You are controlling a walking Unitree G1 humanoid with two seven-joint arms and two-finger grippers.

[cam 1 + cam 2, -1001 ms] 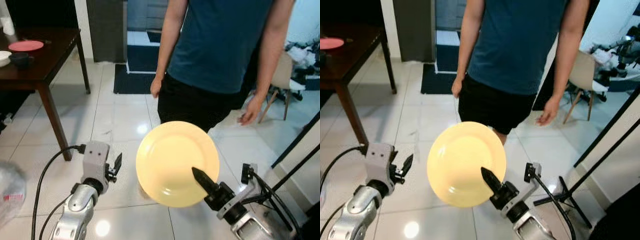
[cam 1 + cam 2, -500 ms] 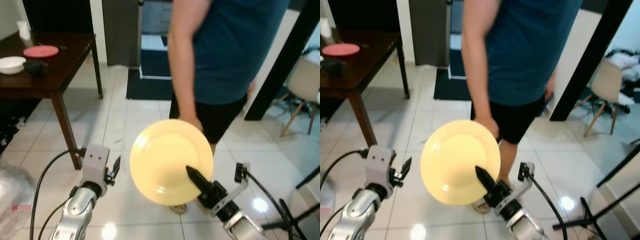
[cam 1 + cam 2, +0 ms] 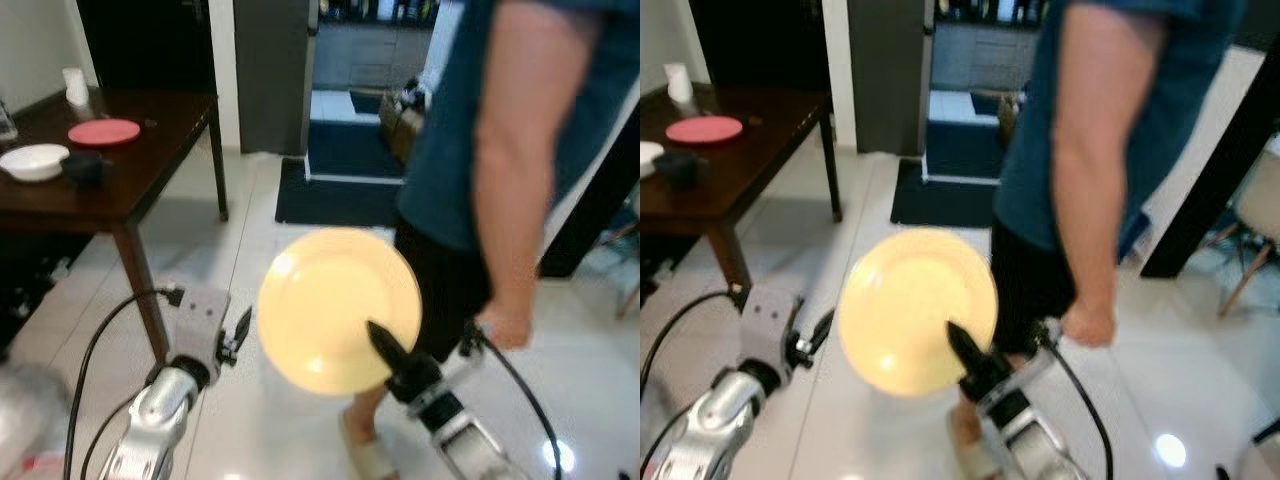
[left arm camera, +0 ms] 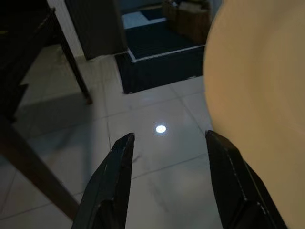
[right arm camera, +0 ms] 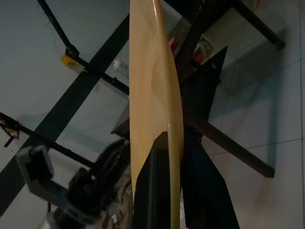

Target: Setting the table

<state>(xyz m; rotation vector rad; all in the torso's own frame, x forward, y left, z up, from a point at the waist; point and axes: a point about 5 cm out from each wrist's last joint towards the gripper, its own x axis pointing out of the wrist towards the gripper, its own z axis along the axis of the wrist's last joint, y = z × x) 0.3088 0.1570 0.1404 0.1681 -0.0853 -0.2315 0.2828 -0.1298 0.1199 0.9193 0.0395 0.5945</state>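
A round yellow plate (image 3: 335, 305) is held up on edge in front of me, its face toward the camera. My right gripper (image 3: 380, 342) is shut on its lower right rim; in the right wrist view the plate (image 5: 153, 81) runs edge-on between the two black fingers (image 5: 157, 186). My left gripper (image 3: 240, 328) hangs open just left of the plate, holding nothing. The left wrist view shows its fingers (image 4: 114, 181) spread over white floor tiles, with the plate's rim (image 4: 257, 109) beside one finger. At the left stands a dark wooden table (image 3: 150, 175).
On the table are a pink plate (image 3: 104, 131), a white bowl (image 3: 33, 161), a dark cup (image 3: 85, 167) and a white cup (image 3: 75, 86). A person in a blue shirt (image 3: 500, 140) stands close on the right, a hand (image 3: 505, 325) hanging near my right arm. A dark mat (image 3: 335, 190) lies by the doorway.
The whole view has swung, bringing the table further in. The person now stands nearer, on the right. The plate stays in my right gripper; the left gripper stays open.
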